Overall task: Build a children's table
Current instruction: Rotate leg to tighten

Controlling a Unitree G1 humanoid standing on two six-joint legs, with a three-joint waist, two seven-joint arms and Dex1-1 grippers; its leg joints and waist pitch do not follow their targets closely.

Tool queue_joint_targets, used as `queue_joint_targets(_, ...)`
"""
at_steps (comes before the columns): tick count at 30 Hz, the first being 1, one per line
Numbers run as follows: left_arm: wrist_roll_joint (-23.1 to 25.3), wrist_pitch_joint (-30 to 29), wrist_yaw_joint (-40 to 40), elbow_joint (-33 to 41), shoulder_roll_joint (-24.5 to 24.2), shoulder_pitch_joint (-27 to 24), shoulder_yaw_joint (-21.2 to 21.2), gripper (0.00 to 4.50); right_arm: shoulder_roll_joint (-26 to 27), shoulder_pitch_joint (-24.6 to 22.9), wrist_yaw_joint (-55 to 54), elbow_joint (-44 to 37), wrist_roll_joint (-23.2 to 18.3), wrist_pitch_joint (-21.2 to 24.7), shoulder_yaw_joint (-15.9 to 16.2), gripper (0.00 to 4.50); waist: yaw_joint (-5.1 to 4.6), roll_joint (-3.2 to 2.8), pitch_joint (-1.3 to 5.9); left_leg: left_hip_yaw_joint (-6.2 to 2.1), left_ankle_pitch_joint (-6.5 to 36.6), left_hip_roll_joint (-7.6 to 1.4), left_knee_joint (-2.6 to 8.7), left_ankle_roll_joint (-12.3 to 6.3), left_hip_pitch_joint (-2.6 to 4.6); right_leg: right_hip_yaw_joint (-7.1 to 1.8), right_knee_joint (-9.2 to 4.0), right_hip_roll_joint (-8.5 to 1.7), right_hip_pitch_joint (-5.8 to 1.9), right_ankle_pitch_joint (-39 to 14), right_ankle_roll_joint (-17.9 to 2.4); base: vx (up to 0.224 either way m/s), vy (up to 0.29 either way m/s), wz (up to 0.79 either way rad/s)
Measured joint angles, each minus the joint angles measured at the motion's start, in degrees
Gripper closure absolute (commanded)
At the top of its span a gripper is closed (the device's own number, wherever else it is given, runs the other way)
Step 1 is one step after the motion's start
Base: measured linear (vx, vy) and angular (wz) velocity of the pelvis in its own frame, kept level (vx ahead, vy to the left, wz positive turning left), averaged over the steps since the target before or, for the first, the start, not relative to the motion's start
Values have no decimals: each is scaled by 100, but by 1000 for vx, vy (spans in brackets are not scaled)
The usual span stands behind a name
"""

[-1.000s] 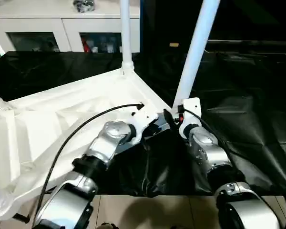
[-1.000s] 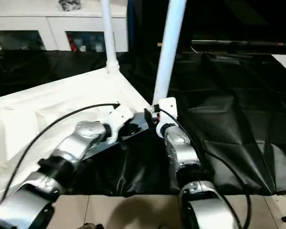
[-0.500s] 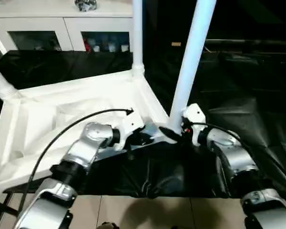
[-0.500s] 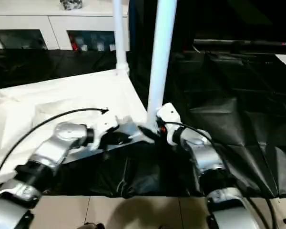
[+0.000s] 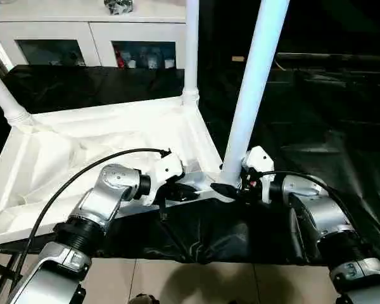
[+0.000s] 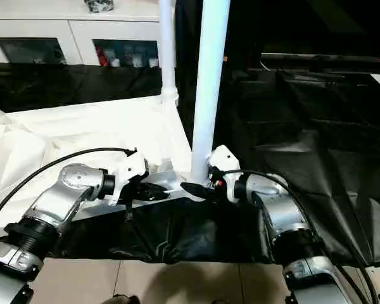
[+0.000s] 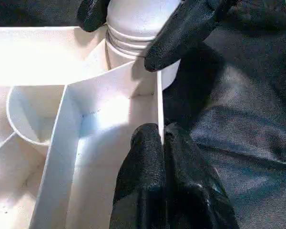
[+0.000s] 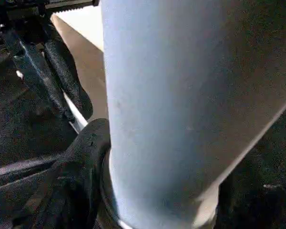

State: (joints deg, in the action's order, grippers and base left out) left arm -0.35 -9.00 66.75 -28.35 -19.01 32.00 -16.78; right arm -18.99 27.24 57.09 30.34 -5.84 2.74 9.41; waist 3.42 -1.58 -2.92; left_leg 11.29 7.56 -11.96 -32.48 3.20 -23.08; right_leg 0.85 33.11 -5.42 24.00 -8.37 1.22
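Now right end effector [image 5: 225,189] around leg [image 5: 253,88]

The white tabletop [image 5: 114,136] lies upside down on the black cover with its ribs showing, and three long white legs [image 5: 253,95] stand straight up from round sockets at its corners.

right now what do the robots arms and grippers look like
Both arms are jointed silver metal forearms with dark rings between segments. Each ends in a white plastic wrist housing, and a thin black cable loops along each arm. The left gripper and right gripper each have two black, textured fingers with rounded tips. A small red spot shows on the right wrist housing.
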Motion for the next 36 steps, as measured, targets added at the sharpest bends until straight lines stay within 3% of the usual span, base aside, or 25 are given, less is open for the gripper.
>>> queue_joint_targets(8,55,-15,-242,-34,101,11,-3,450,153,-88,-250,-73,-21,153,-128,180,19,0,0,0,0,1,-2,0,0,0,1,-1,-2,0,1,0,0,0)
queue_joint_targets(12,250,-38,-896,-333,422,206,19,450,514,33,-1214,285,18,180,-412,180,-16,1,0,-4,0,3,-10,0,3,-5,0,-2,-2,-6,9,0,0,0)
queue_joint_targets(16,453,-261,-1862,-768,941,512,89,450,1001,463,-2723,969,209,137,-713,180,-99,1,0,-12,0,7,-17,0,2,-7,-3,-3,0,-6,10,0,0,0)
queue_joint_targets(22,567,-357,-2568,-1064,1294,715,125,450,1467,804,-4128,1461,374,60,-953,180,-129,0,1,-9,0,8,-15,0,0,-4,-2,-3,-1,-6,9,0,0,0)
queue_joint_targets(24,571,-357,-2582,-1064,1299,722,126,450,1507,833,-4172,1532,368,-11,-1004,180,-126,0,1,-8,0,8,-15,0,0,-3,-2,-4,-2,-5,9,0,0,0)
queue_joint_targets(25,571,-357,-2580,-1064,1301,725,127,450,1522,843,-4164,1573,353,-62,-1040,124,-125,0,1,-4,0,8,-15,0,0,-3,-2,-4,-3,-3,5,0,0,0)
queue_joint_targets(31,547,-304,-2327,-1021,1165,715,136,450,1544,855,-3841,1591,190,-138,-1099,63,-131,-2,2,-2,0,7,-9,0,0,1,-1,-2,1,0,0,0,0,0)
queue_joint_targets(36,465,-197,-1895,-866,967,616,107,450,1298,832,-3314,1543,269,-212,-885,63,-129,-3,2,-2,0,6,-3,0,1,4,0,1,3,2,-3,0,0,0)
